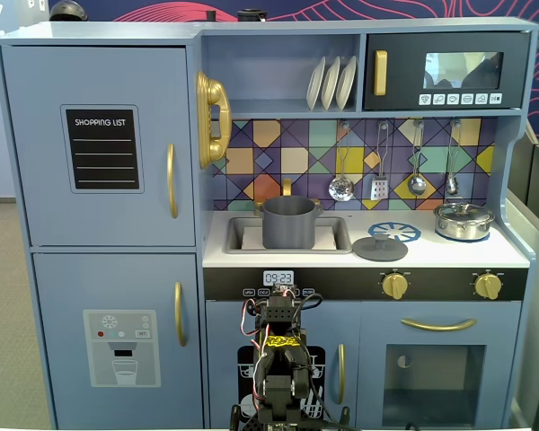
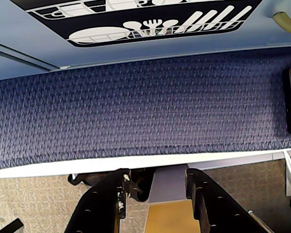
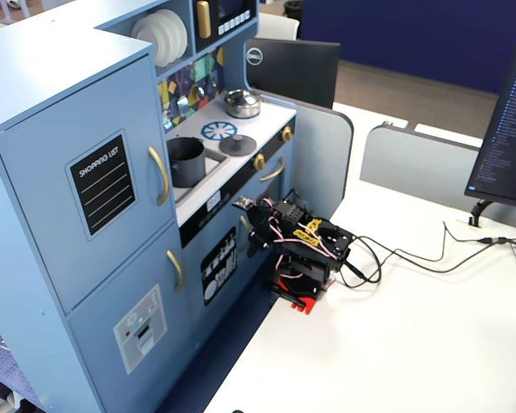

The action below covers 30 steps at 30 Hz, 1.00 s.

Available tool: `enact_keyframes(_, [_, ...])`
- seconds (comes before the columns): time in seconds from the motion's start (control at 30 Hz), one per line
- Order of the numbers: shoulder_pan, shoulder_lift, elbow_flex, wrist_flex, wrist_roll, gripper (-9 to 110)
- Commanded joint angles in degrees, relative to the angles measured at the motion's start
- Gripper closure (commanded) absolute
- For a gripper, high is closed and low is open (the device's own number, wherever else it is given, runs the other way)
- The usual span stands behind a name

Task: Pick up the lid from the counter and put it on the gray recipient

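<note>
A matte dark-gray lid (image 1: 380, 248) lies on the smooth white counter (image 1: 512, 253), beside a matte gray pot (image 1: 289, 223) and a shiny metallic silver pot (image 1: 463, 220). The kitchen's painted blue panels (image 1: 99, 144) look smooth, with glossy gold handles (image 1: 172, 180). The black plastic gripper (image 2: 156, 189) hangs over rough, woven blue carpet (image 2: 145, 111).

Two pots (image 1: 290, 223) (image 1: 463, 220), three plates (image 1: 331, 82), four hanging utensils (image 1: 341, 186).

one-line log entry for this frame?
arm folded low, front of kitchen | gripper open, empty | lid on counter | gray pot in sink, uncovered | pick not started
</note>
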Motion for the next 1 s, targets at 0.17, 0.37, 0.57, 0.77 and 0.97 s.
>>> enact_keyframes(0.17, [4.13, -0.44, -0.09, 9.93, 2.11, 101])
enact_keyframes(0.37, [6.24, -0.53, -0.7, 5.71, -1.41, 101])
enact_keyframes(0.57, [8.79, -6.33, -14.68, -7.65, -3.08, 101])
enact_keyframes(0.77, [11.25, -13.01, -30.76, -12.83, -5.19, 101])
enact_keyframes(0.97, [22.68, -16.61, -38.41, -32.7, -5.54, 102])
